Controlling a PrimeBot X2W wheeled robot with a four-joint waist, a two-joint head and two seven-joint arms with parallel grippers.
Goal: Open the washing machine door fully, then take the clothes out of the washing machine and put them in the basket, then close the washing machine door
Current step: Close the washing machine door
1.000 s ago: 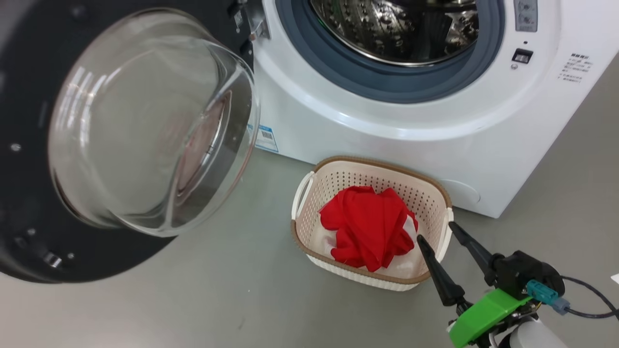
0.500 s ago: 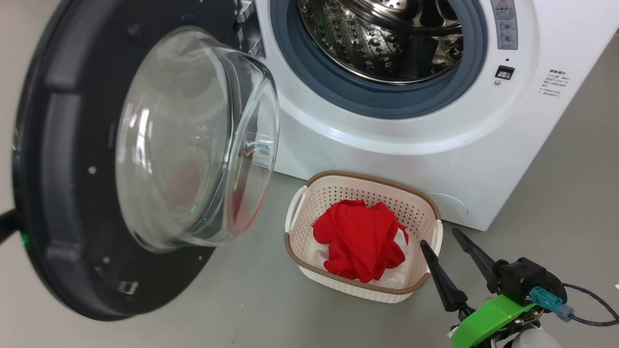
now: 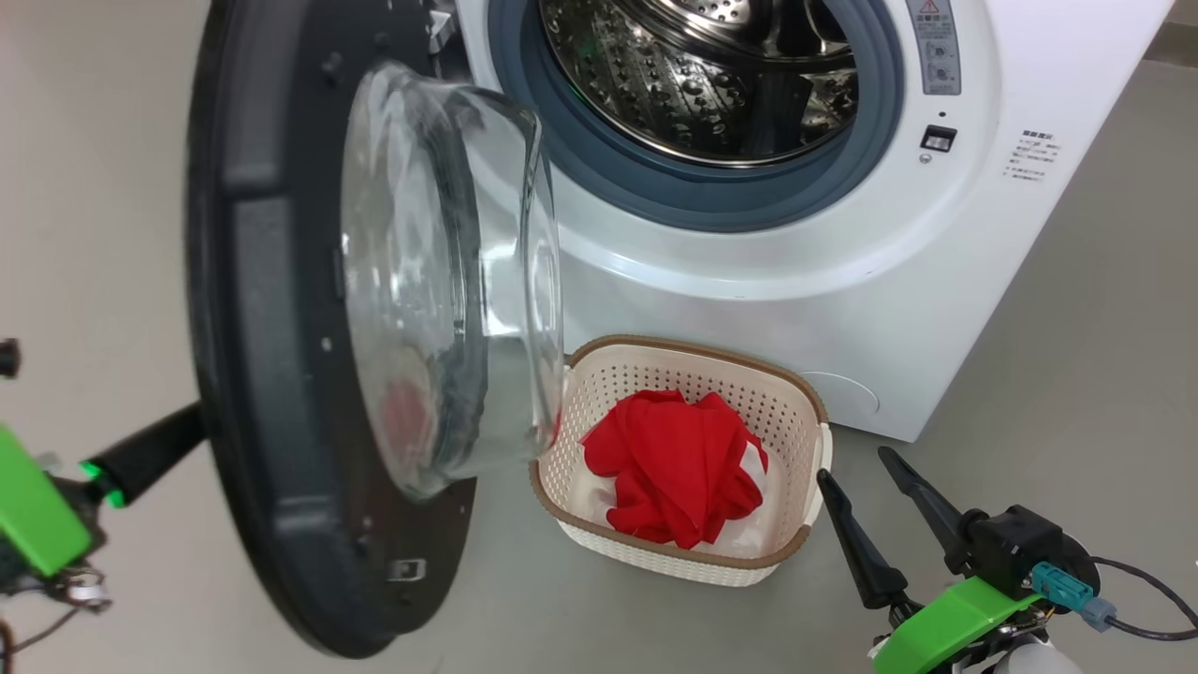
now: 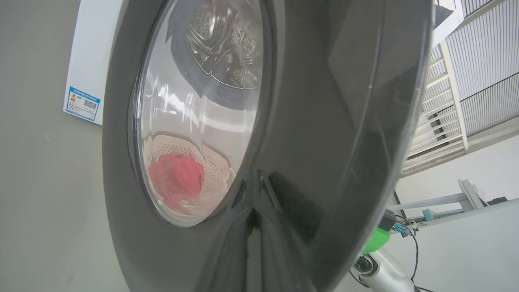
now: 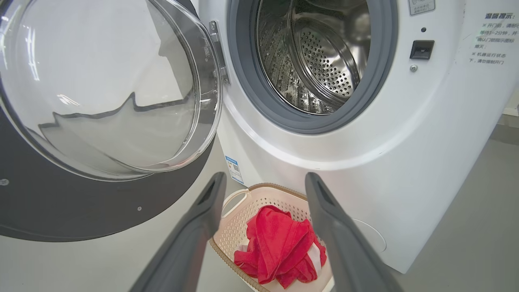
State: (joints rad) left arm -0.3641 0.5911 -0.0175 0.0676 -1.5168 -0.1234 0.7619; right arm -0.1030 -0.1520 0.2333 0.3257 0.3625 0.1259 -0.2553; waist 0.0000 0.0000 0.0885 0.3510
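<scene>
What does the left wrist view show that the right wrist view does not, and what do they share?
Left wrist view: the glossy black outer face of the large round washing machine door, seen close, and a pale staircase railing behind it. Right wrist view: the door's bulging inner glass, the dimpled steel drum, looking empty, and the open right gripper. Both: the cream perforated plastic basket holding bright red fabric clothes, and the small blue label.

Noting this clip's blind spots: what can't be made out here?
- Left claw tips: head view, behind the washing machine door's black rim.
- Drum top: head view, cut by upper edge.
- Basket's near side: right wrist view, cut by bottom edge.
- Printed text: head view, too small.
</scene>
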